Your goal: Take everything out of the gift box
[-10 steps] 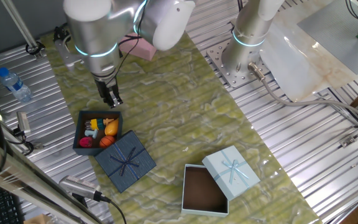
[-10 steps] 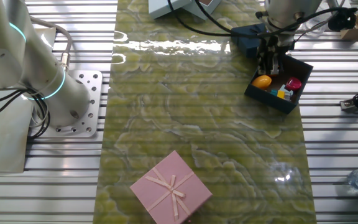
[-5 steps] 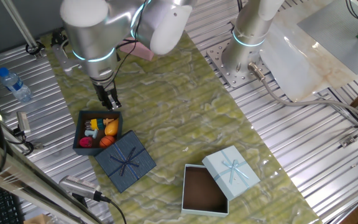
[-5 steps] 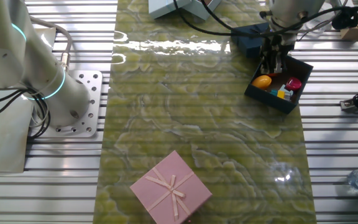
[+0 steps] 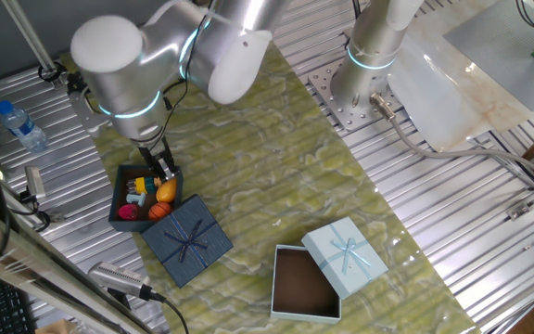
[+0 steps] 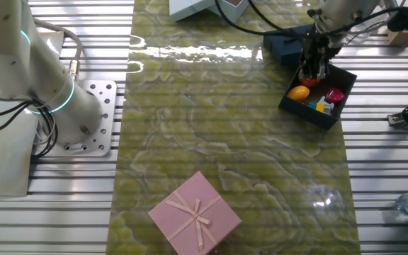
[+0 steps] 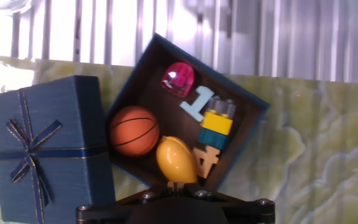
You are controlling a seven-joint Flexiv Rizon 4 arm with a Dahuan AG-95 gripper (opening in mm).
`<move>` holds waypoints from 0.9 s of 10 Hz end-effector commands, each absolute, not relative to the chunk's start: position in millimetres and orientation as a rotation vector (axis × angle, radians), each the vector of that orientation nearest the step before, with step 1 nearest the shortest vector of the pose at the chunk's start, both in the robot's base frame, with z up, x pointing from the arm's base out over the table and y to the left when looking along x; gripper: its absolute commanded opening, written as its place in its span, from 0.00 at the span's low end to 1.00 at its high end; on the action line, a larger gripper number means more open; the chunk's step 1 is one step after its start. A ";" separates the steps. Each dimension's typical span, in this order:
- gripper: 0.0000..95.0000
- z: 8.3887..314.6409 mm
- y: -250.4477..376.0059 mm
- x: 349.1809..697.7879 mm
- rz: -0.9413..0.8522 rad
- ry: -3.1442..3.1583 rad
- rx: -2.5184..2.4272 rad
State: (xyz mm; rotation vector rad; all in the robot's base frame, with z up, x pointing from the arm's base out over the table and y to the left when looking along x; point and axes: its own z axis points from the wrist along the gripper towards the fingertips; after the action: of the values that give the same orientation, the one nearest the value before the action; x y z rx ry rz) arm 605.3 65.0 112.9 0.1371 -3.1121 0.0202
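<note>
Hand view: navy gift box (image 7: 241,140) open on marbled surface (image 7: 328,143), lid (image 7: 45,149) touching beside it, leaving toys exposed. Basketball (image 7: 134,129), yellow piece (image 7: 176,158), pink piece (image 7: 178,79) inside. Pincer (image 5: 166,171) poised over box edge; jaws closed, nothing seen held.

Glossy silver arm (image 5: 156,56) with fat rounded joints, 2 glowing cyan rings, black cables, small black gripper (image 5: 164,167).

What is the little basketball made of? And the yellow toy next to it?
The basketball looks like matte rubber or soft plastic: dull orange with black seam lines. The yellow toy looks like smooth hard plastic, since a soft highlight shows on it. Neither is certain from looks alone.
</note>
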 end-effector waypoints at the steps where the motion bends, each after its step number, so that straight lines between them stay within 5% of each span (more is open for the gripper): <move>1: 0.00 110.8 66.7 605.4 0.008 -3.114 0.142; 9: 0.00 93.4 59.7 613.8 -0.035 -3.125 0.188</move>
State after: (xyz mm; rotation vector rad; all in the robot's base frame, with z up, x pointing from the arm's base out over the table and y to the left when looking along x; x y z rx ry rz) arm 614.6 60.2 93.1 0.1908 -3.1229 -0.0345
